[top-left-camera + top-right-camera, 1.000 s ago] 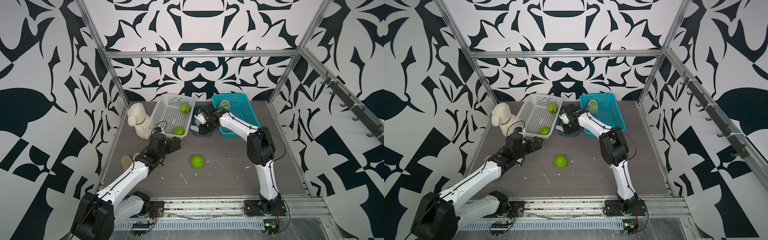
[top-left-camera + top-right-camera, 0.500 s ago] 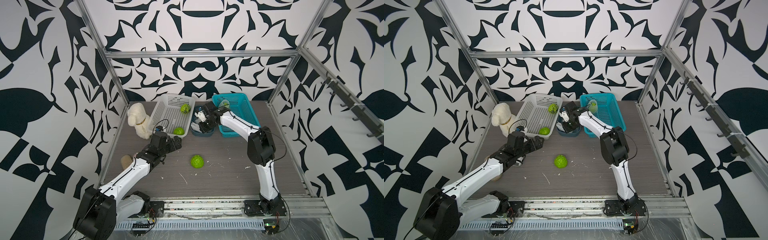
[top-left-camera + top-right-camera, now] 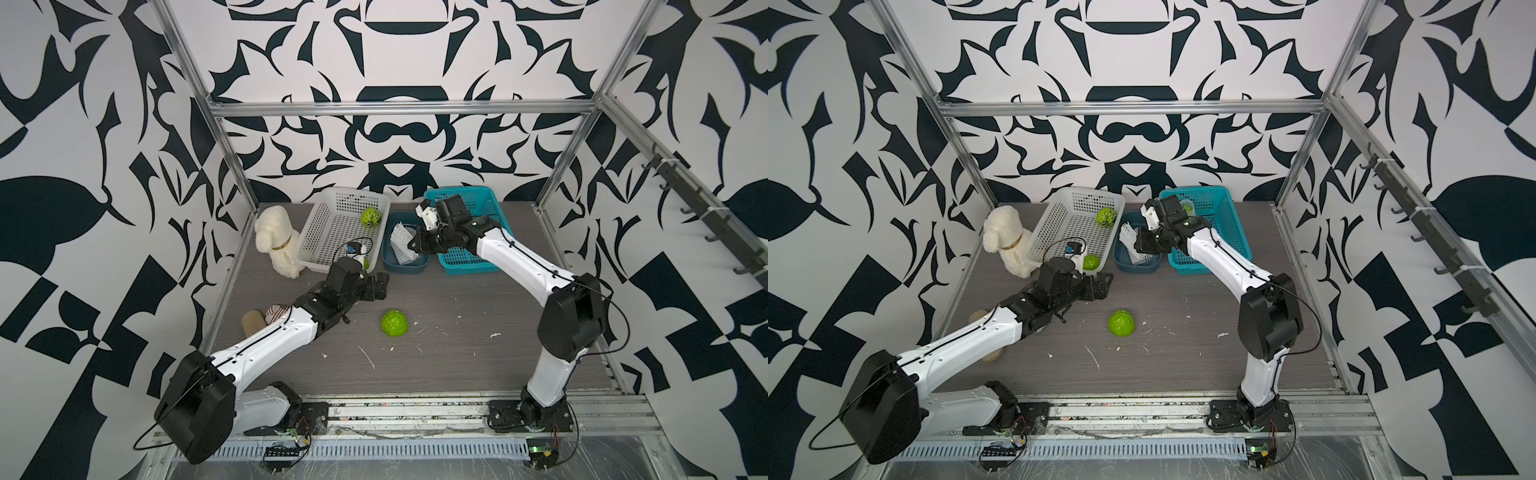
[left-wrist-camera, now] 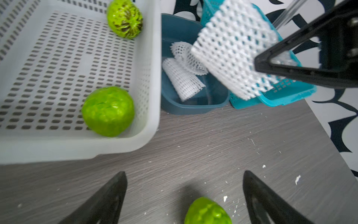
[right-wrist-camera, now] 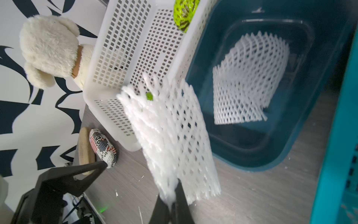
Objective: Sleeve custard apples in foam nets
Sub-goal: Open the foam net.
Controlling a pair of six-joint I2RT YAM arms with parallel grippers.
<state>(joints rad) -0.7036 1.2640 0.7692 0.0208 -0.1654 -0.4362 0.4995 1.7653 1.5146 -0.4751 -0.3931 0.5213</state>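
Observation:
One custard apple [image 3: 394, 323] [image 3: 1121, 323] lies loose on the table, and its top shows between my left fingers [image 4: 208, 211]. My left gripper [image 3: 380, 286] [image 4: 184, 172] is open, well above the table. Two more custard apples [image 4: 125, 18] [image 4: 108, 111] sit in the white basket [image 3: 320, 216]. My right gripper [image 5: 175, 195] [image 3: 415, 245] is shut on the edge of a white foam net [image 5: 172, 139] [image 4: 234, 56], held above the dark blue tub [image 3: 409, 268]. More foam nets [image 5: 249, 83] [image 4: 182, 79] lie in the tub.
A teal basket [image 3: 469, 264] stands right of the tub, with a greenish fruit [image 3: 1187, 205] at its back. A cream plush dog [image 3: 277, 241] sits left of the white basket. A printed can [image 3: 276, 311] and a cork-like roll [image 3: 252, 322] lie by the left wall. White foam crumbs dot the table.
My right gripper has shut on a foam net and raised it out of the tub. My left gripper has moved right, toward the loose fruit, staying open.

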